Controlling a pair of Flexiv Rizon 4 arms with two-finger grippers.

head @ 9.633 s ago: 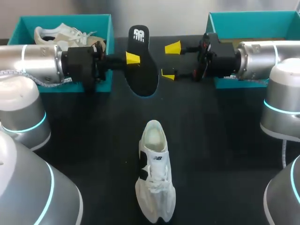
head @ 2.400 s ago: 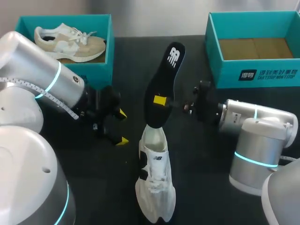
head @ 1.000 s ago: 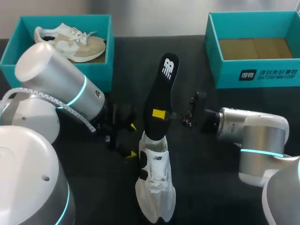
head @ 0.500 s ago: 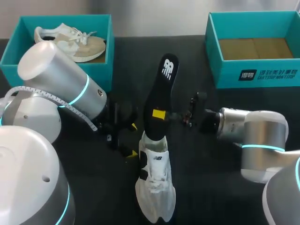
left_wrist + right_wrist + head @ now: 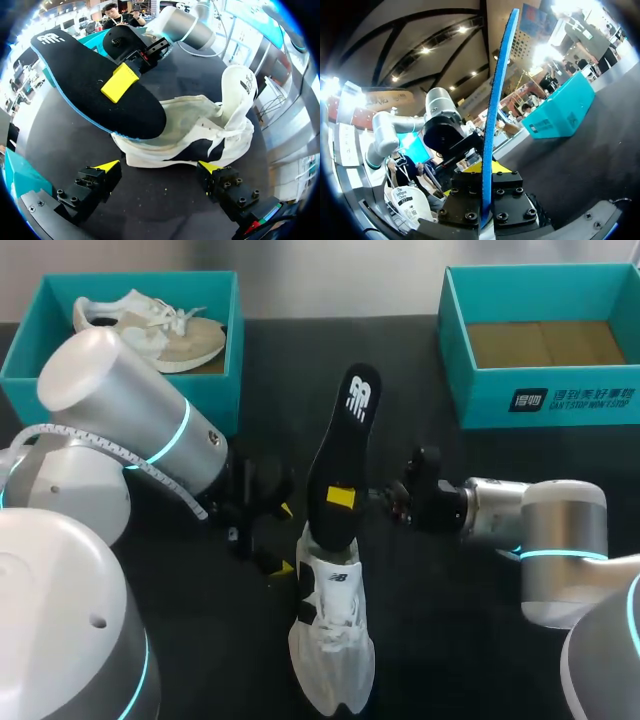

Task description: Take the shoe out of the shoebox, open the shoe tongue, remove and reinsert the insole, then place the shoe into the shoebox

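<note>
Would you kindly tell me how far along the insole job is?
Done: the shoe is out, insole removed. In hand: the right jaws grip the insole, its end dipping into the shoe. Left: seating it, then boxing the shoe in the empty shoebox.

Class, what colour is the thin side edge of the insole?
The insole's edge is blue, shown best in the right wrist view.

shoes: 2, one white shoe [image 5: 332, 640], one tan shoe [image 5: 150, 332]
insole [image 5: 340, 465]: 1, black
boxes: 2, both teal, left box [image 5: 140, 278], right box [image 5: 545, 400]
grippers: 2, left gripper [image 5: 284, 538], right gripper [image 5: 345, 498]
arms: 2
</note>
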